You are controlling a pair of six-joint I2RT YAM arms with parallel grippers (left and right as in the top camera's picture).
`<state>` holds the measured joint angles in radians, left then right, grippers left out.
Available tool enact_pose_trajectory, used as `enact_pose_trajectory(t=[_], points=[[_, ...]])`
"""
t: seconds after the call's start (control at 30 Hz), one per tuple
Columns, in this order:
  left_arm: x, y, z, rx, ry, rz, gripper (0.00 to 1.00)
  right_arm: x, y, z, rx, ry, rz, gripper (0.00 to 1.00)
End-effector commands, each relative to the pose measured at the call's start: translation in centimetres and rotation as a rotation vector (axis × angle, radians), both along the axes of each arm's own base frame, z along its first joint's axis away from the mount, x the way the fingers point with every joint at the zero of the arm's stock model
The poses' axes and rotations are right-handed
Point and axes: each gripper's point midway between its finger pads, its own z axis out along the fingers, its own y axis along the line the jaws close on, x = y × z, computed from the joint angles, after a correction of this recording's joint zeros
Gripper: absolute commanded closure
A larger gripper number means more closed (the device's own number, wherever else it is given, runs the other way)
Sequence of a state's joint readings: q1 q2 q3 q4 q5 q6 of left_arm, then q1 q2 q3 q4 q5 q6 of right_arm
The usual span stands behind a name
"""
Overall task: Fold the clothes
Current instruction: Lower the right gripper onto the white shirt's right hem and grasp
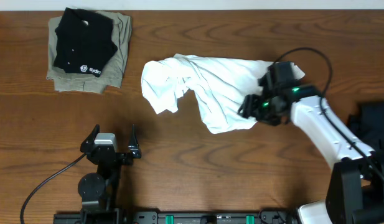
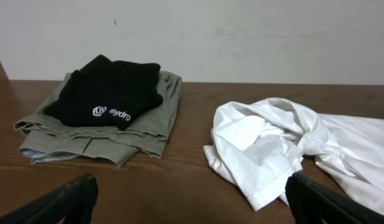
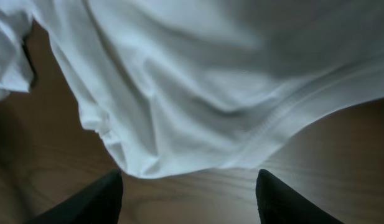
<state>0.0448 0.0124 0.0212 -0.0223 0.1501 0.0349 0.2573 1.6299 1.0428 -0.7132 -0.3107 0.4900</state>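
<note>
Right gripper fingers fill the near edge of my wrist view. They are spread apart with bare wood between them and pinch nothing. Just beyond the tips lies the hem of the white T-shirt. From overhead I see the shirt crumpled on the table, right of centre, its right edge meeting the right gripper. Left gripper rests at the near left, well apart from the shirt, jaws fully spread and empty. Far left, a folded black shirt lies on a khaki garment.
</note>
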Motion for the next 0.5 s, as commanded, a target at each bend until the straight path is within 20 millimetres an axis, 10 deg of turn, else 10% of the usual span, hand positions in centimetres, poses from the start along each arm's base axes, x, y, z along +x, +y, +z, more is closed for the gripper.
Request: enact_pose_trajectory(t=[0.0, 0.47], points=[[-0.1, -0.1, -1.6, 0.013, 0.048, -0.012, 0.02, -0.9, 0.1, -1.4, -0.089, 0.042, -0.11, 0.35], [-0.1, -0.1, -1.6, 0.013, 0.048, -0.012, 0.02, -1.6, -1.3, -2.0, -0.211, 0.062, -0.237, 0.36]])
